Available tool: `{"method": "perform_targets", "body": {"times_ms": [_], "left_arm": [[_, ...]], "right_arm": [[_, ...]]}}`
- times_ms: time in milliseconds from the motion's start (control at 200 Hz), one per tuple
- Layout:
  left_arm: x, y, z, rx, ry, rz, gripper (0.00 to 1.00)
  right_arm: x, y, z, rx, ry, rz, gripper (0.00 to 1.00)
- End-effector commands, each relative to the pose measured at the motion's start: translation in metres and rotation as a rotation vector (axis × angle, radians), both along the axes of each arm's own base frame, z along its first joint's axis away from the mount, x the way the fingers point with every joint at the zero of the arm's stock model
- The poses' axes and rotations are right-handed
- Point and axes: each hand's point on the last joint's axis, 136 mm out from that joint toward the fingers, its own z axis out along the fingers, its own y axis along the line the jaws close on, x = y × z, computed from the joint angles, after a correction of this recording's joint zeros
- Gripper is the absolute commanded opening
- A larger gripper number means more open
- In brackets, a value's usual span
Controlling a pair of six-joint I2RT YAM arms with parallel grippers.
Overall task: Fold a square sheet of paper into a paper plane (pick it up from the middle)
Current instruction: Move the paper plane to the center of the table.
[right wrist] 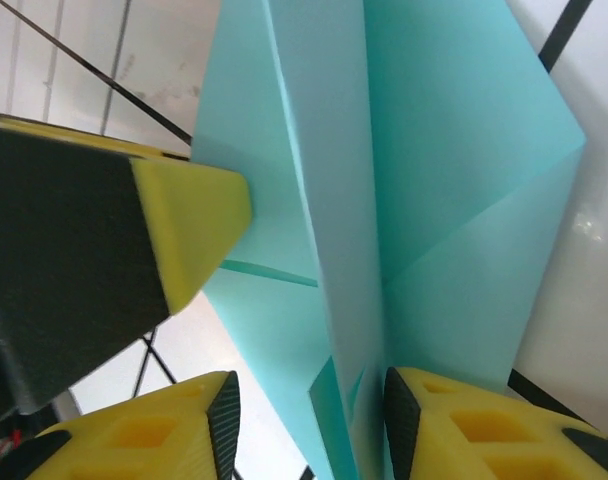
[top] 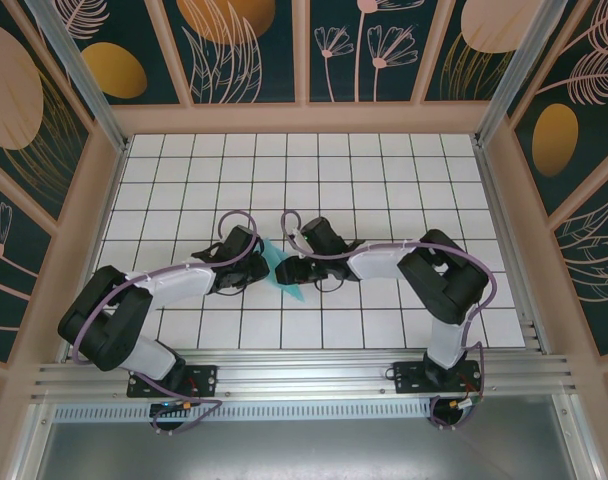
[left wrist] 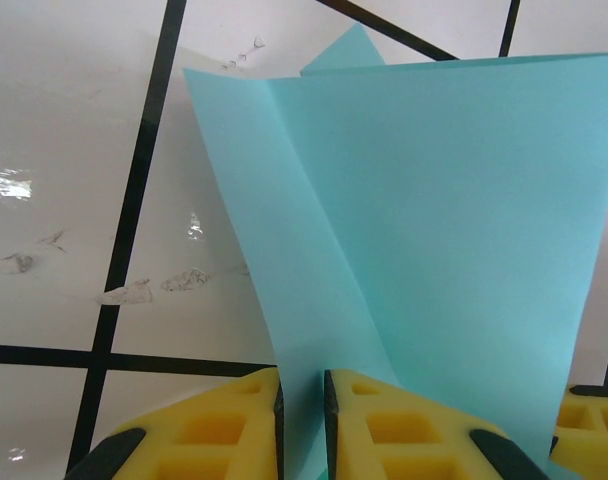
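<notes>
Fig.: mid-fold, sheet (left wrist: pixel 434 250) part-creased | L gripper (left wrist: pixel 302 385) pinches its ridge | R gripper (right wrist: pixel 309 380) astride ridge, jaws apart | next: likely R closes, sharpens crease

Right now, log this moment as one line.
stage: mid-fold | paper: partly folded | left tool: shut on paper fold | right tool: open, astride paper ridge

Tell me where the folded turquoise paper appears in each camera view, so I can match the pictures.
Top external: folded paper at the centre, between the two arms' wrists.
Left wrist: paper at centre and right, rising from the left gripper, which pinches it.
Right wrist: paper at centre, upright, running down between the right gripper fingers.
Shared landmark: white tiled table with black grid lines.
</notes>
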Motion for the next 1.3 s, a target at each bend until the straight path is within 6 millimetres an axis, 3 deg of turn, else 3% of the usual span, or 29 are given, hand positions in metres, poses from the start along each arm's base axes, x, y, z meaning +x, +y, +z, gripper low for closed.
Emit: {"method": "perform_targets", "body": {"times_ms": [0,345,400,530,666,746,816,1296], "left_arm": [[0.001,0.001,0.004,0.005,-0.029,-0.011,0.21],[0.002,0.001,0.021,-0.031,-0.093,-0.02,0.25],[0.003,0.001,0.027,-0.036,-0.113,-0.018,0.26],[0.004,0.006,0.044,-0.046,-0.169,0.001,0.31],[0.009,0.019,0.064,-0.037,-0.249,0.05,0.36],[0.01,0.025,0.072,-0.033,-0.286,0.074,0.37],[0.011,0.029,0.075,-0.023,-0.307,0.09,0.38],[0.008,0.032,0.064,0.0,-0.293,0.08,0.39]], "right_arm": [[0.005,-0.004,-0.009,-0.102,-0.057,-0.004,0.42],[0.009,0.002,-0.019,-0.241,-0.122,0.009,0.15],[0.012,0.003,-0.014,-0.262,-0.142,-0.004,0.08],[0.022,-0.006,0.005,-0.311,-0.202,-0.075,0.05],[0.048,-0.052,0.02,-0.462,-0.268,-0.297,0.04],[0.057,-0.085,0.015,-0.543,-0.227,-0.423,0.05],[0.058,-0.101,0.007,-0.555,-0.164,-0.483,0.06],[0.049,-0.101,-0.038,-0.612,-0.025,-0.512,0.14]]}}
